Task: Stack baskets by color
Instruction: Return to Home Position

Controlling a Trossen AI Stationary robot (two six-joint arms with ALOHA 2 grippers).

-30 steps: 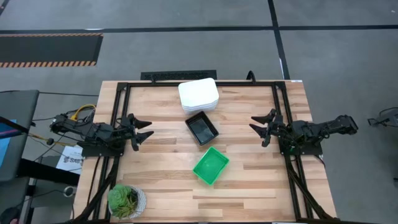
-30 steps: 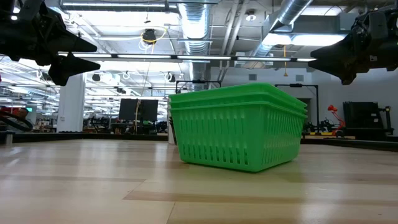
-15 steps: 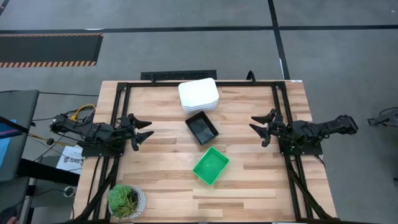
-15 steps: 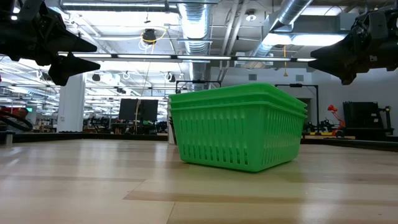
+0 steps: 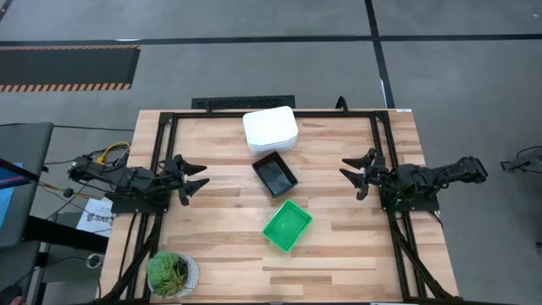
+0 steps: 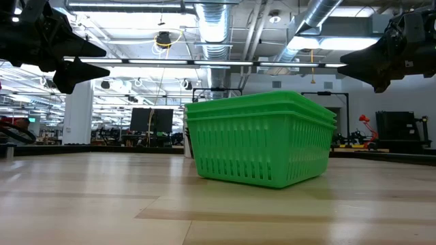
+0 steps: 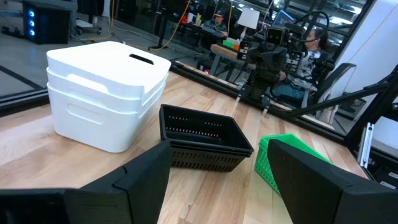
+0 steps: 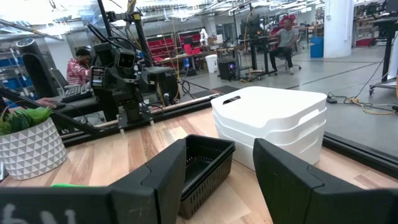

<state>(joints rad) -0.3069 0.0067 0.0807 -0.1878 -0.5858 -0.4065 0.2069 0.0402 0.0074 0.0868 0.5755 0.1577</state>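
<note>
Three stacks of baskets stand on their bases on the wooden table. The white baskets (image 5: 270, 129) are nested upright at the far middle. The black baskets (image 5: 274, 174) sit nested in the middle, and the green baskets (image 5: 287, 224) nested toward the near edge. My left gripper (image 5: 196, 178) hangs open above the table's left edge, pointing level toward the baskets. My right gripper (image 5: 353, 173) hangs open above the right edge, facing the left one. Both are well apart from every basket.
A potted green plant (image 5: 172, 274) in a patterned white pot stands at the table's near left corner. Black frame rails (image 5: 383, 127) run along the table's far, left and right edges. People sit at desks in the room beyond.
</note>
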